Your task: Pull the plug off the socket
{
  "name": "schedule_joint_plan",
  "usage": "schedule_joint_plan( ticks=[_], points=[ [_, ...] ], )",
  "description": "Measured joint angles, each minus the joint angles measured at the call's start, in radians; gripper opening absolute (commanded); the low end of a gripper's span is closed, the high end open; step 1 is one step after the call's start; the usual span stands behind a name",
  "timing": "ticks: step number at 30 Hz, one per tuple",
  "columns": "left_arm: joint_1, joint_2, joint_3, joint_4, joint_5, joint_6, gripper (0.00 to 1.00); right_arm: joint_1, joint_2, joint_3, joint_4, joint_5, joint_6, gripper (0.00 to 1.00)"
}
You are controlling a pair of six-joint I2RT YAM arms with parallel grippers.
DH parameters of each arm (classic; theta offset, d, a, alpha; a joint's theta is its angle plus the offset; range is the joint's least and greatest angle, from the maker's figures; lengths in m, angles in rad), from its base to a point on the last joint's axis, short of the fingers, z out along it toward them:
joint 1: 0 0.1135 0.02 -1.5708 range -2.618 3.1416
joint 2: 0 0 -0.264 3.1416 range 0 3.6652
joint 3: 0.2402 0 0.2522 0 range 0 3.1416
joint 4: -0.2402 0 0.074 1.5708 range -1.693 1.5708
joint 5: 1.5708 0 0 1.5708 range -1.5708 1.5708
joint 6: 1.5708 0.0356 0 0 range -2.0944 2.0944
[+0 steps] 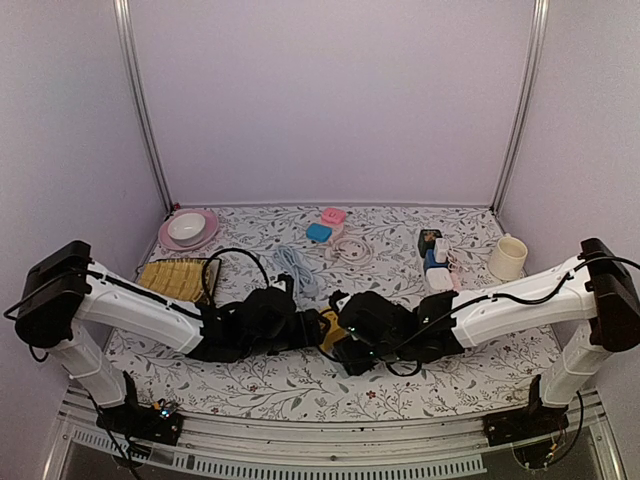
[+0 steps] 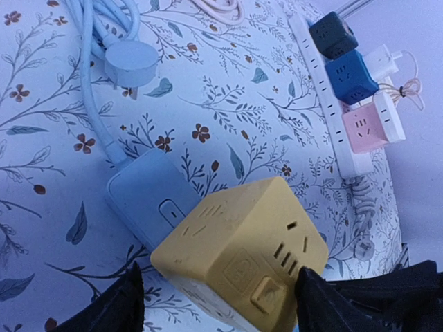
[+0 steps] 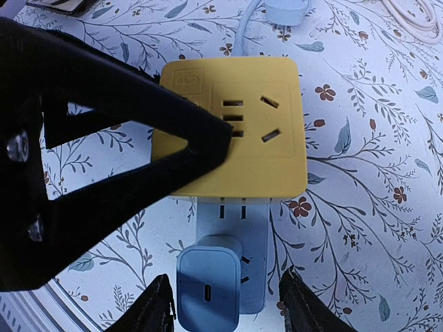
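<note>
The left pincer point(image 2: 220, 299) stood wide astride the yellow cube adapter point(image 2: 239, 249), which was plugged into the pale-blue power strip point(image 2: 142, 197) at the desk's point(image 1: 450, 375) lower centre. The right pincer point(image 3: 225, 304) gaped around the blue charger point(image 3: 208, 287) on that strip, fingers not touching it.

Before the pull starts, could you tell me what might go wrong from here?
1. The right gripper brackets the blue charger off-centre, so closing could tilt it or slip.
2. The strip may lift with the charger unless the left gripper, flanking the yellow cube, holds it down.
</note>
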Motion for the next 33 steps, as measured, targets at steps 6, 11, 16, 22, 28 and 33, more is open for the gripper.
schedule_joint_plan(
  ticks=[6, 11, 16, 22, 28, 33],
  points=[
    [0.001, 0.018, 0.018, 0.003, 0.008, -0.004, 0.76, 0.0, 0.028, 0.0, 0.034, 0.0, 0.005, 0.46],
    [0.001, 0.035, 0.035, -0.003, 0.008, -0.023, 0.76, 0.0, 0.048, 0.0, 0.039, -0.003, 0.013, 0.36],
    [0.001, 0.036, 0.02, 0.017, 0.009, -0.058, 0.76, 0.001, 0.048, 0.001, 0.048, -0.011, 0.019, 0.25],
    [0.0, 0.036, -0.024, 0.092, 0.015, -0.095, 0.76, 0.019, 0.053, 0.014, 0.028, 0.009, 0.03, 0.22],
    [-0.019, 0.037, -0.03, 0.104, 0.019, -0.121, 0.76, 0.063, 0.065, 0.045, -0.04, 0.061, 0.041, 0.21],
    [-0.031, 0.042, -0.03, 0.107, 0.01, -0.145, 0.76, 0.071, 0.063, 0.047, -0.05, 0.076, 0.048, 0.2]
  ],
)
